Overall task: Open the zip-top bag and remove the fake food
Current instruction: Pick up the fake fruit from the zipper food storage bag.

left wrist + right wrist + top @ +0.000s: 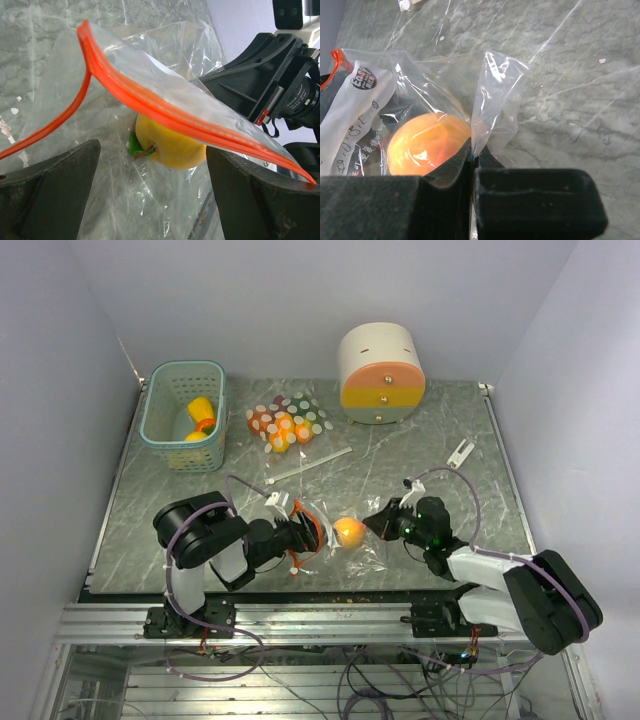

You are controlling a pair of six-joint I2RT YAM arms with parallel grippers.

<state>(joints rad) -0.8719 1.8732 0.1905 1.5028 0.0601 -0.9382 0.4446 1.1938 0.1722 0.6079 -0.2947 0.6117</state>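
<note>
A clear zip-top bag [368,554] with an orange zip strip [150,102] lies on the table's near middle, its mouth gaping toward the left arm. Inside sits one piece of fake food [349,531], a yellow-orange fruit [172,145] with a green leaf. My left gripper [303,532] is open at the mouth [152,200], its fingers wide apart on either side of the plastic and not touching the fruit. The right gripper [384,523] is shut on the bag's closed end [476,152], pinching a fold of plastic right beside the fruit [422,142].
A teal basket [160,430] at the back left holds yellow fake food [201,410]. A second bag of colourful pieces [288,422] lies beside it. A cream-and-orange round container [381,372] stands at the back. A white strip [310,465] lies mid-table and a small white clip [460,452] at the right.
</note>
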